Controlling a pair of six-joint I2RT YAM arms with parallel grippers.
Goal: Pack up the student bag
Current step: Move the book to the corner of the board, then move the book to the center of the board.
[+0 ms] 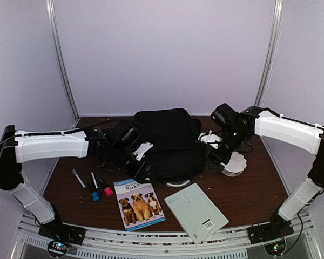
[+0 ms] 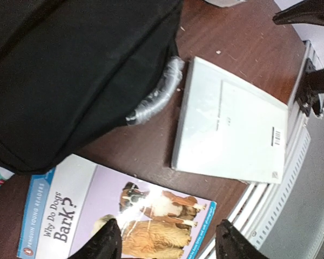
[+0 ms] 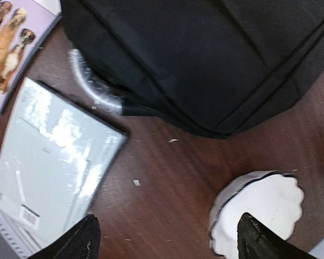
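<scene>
On the tabletop (image 1: 248,194) the black backpack (image 1: 170,140) lies in the middle and seems closed. In front of it wait a grey notebook (image 1: 196,212), a dog book (image 1: 139,204) and some markers (image 1: 94,186). The left gripper (image 2: 167,243) and the right gripper (image 3: 170,240) are spread and empty at its sides. I judge packing has not started; next, the bag must be opened.

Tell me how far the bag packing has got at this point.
Done: nothing that shows; the student bag lies on the table, and I cannot tell whether it is unzipped. In hand: nothing; the left claw and right claw are open and empty beside the bag. Left: the dog book, grey booklet and three markers all lie outside it.
</scene>
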